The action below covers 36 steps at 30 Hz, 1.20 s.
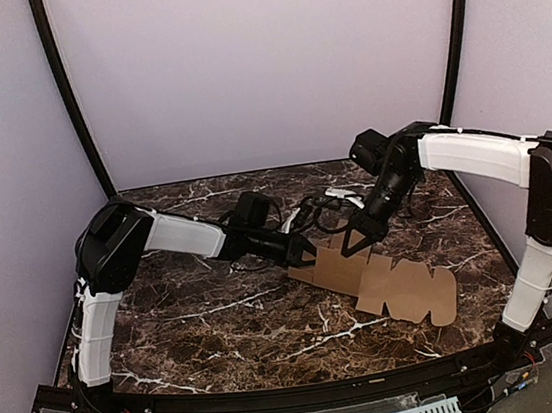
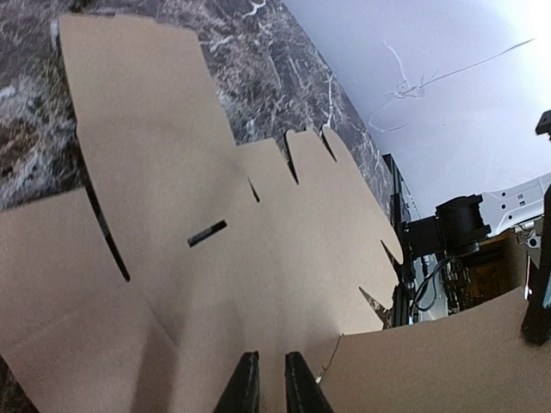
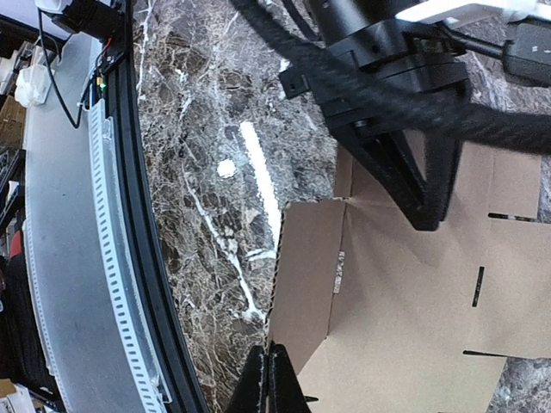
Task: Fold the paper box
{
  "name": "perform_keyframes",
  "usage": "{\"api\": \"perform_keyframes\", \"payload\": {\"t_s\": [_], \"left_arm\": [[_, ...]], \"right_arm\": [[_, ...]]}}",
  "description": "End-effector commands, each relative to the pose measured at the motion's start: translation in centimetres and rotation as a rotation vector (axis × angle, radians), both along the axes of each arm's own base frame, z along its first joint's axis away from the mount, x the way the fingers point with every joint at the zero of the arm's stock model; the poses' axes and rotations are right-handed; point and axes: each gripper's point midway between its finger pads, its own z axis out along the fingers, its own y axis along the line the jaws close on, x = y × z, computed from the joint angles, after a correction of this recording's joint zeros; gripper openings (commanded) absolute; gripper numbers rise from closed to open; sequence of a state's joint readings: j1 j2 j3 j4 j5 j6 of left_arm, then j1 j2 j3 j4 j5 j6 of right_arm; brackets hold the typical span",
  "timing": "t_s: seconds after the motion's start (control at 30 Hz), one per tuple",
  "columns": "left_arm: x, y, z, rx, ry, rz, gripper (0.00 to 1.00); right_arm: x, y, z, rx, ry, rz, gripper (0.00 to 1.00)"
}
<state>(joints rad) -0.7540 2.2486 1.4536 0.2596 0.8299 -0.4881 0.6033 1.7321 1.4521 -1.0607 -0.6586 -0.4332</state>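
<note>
Fingers (image 2: pixel 245 389) of the left gripper (image 2: pixel 271 360) are closing on the paper box (image 1: pixel 396 282), a flat brown sheet with slots and tabs lying on the table (image 1: pixel 200 327). We see the right gripper (image 3: pixel 268 354) closed, seemingly at its edge.

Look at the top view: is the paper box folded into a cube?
No, the paper box lies spread out as a die-cut sheet.

Left wrist view crops the left gripper (image 2: pixel 272 357); we can't tell if it pinches the flat brown die-cut cardboard sheet (image 2: pixel 258 258). From above, it hides sheet's left end.
</note>
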Motion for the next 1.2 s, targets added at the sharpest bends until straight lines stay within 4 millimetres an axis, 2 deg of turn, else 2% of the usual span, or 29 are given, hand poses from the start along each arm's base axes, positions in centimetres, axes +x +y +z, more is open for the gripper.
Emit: {"api": "perform_keyframes", "payload": {"t_s": [0.0,0.23,0.33,0.6,0.7,0.77,1.03,1.07,1.1,1.17], "left_arm": [[-1.7,1.2,-2.3,0.074,0.065,-0.043,0.11],[-2.6,2.4,-4.8,0.130,0.094,-0.037,0.09],[-2.7,2.6,-5.3,0.144,0.099,-0.032,0.08],[-2.4,2.6,-5.6,0.149,0.103,-0.022,0.08],[-2.4,2.6,-5.6,0.149,0.102,-0.022,0.08],[-2.4,2.6,-5.6,0.148,0.102,-0.022,0.07],[-2.5,2.6,-5.7,0.148,0.104,-0.025,0.07],[-2.5,2.6,-5.6,0.146,0.103,-0.024,0.07],[-2.4,2.7,-5.7,0.146,0.107,-0.021,0.07],[-2.3,2.6,-5.6,0.141,0.111,-0.019,0.07]], "right_arm": [[2.7,-0.7,-0.8,-0.046,-0.059,-0.035,0.00],[6.5,-2.2,-3.6,-0.104,-0.115,-0.098,0.00],[8.3,-3.0,-5.6,-0.151,-0.141,-0.123,0.12],[10.5,-3.5,-8.1,-0.186,-0.183,-0.154,0.33],[12.1,-4.4,-9.6,-0.247,-0.256,-0.186,0.39],[13.2,-5.0,-10.3,-0.277,-0.299,-0.211,0.47],[13.5,-5.7,-12.9,-0.315,-0.317,-0.209,0.76],[13.4,-5.9,-13.3,-0.324,-0.325,-0.208,0.81],[13.3,-6.2,-13.7,-0.333,-0.335,-0.206,0.94],[12.4,-6.7,-15.0,-0.356,-0.349,-0.193,0.99]]}}
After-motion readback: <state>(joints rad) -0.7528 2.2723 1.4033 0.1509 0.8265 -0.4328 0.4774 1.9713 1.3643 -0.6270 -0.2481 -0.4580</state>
